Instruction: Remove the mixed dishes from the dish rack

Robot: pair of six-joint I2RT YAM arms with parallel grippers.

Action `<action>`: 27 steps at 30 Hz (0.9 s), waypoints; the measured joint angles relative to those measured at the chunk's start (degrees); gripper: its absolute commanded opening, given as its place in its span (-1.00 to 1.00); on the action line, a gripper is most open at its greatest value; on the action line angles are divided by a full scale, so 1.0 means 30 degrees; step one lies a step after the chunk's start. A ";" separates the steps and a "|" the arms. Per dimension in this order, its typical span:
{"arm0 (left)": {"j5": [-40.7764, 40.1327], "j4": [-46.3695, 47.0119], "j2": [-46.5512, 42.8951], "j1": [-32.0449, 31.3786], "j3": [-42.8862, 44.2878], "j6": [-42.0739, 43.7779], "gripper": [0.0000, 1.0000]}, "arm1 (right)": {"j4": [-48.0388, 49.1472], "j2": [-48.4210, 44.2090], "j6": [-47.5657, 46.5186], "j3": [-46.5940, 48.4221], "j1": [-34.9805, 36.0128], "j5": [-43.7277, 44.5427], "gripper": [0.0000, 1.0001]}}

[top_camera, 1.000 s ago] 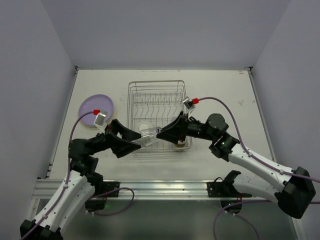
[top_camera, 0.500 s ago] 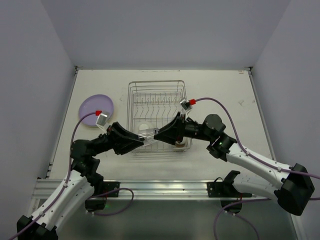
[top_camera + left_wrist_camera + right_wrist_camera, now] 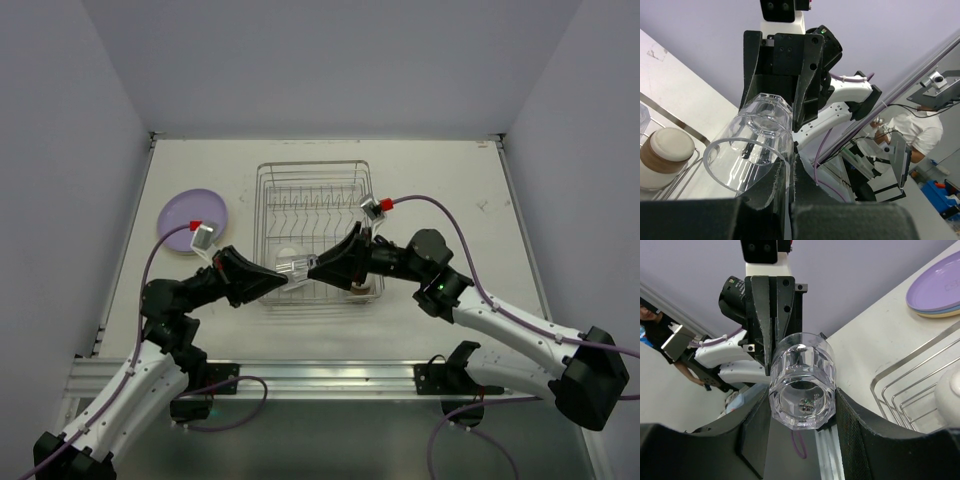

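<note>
1. The left hand [image 3: 283, 277] had closed over the last second. It had sat at the glass's rim with its fingers spread. At this moment they were narrow and looked pinched on the wall at the glass's open rim [image 3: 752, 145].
2. The right hand [image 3: 312, 268] had barely shifted. Its fingers clamped either side of the thick base [image 3: 802, 382].
3. The glass lay on its side, bridged between the two hands, with its mouth toward the left hand [image 3: 790, 172] and its base toward the right hand [image 3: 772, 112].
4. With both hands on it at once, this read as mid-handover from right to left. The right hand's release looked not yet done.
5. The glass hung under both sets of fingertips, over the near part of the rack [image 3: 312, 165]. How high it was off the wires, I could not tell.
6. The brown cup [image 3: 662, 157] stood in the rack just below the right hand. The white bowl [image 3: 287, 254] sat just beyond the fingertips.
7. The plates [image 3: 192, 217] were stacked on the table [image 3: 450, 200], well off the left hand's outer side and outside the rack.
8. My read of progress: the plates were unloaded, the glass was in transit, and the cup and bowl were still to go.
9. Risk: the left hand gripped only the thin rim wall. If the right hand let go before that pinch was firm, the glass could pivot and drop onto the rack.
</note>
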 measured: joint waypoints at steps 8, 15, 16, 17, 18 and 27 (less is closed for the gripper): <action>-0.0291 -0.2266 -0.0831 -0.0022 0.0568 0.1617 -1.00 | -0.0248 -0.0160 -0.0087 -0.0182 -0.0015 0.0364 0.86; -0.1676 -0.5785 -0.1683 -0.0073 0.2164 0.3716 -1.00 | -0.1064 -0.1610 -0.0262 -0.0699 -0.0015 0.1115 0.97; -0.1967 -0.6273 -0.1843 -0.0073 0.2339 0.3978 -1.00 | -0.1217 -0.1887 -0.0357 -0.0765 -0.0015 0.1275 0.97; -0.2273 -0.6834 -0.1989 -0.0073 0.2514 0.4248 -1.00 | -0.1413 -0.2171 -0.0474 -0.0860 -0.0015 0.1464 0.97; -0.2630 -0.7380 -0.2106 -0.0073 0.2688 0.4539 -1.00 | -0.1647 -0.2484 -0.0605 -0.0962 -0.0015 0.1719 0.97; -0.6091 -1.3151 -0.2346 -0.0080 0.5136 0.7410 -1.00 | -0.5785 -0.5603 -0.2193 -0.1712 -0.0015 0.6484 0.98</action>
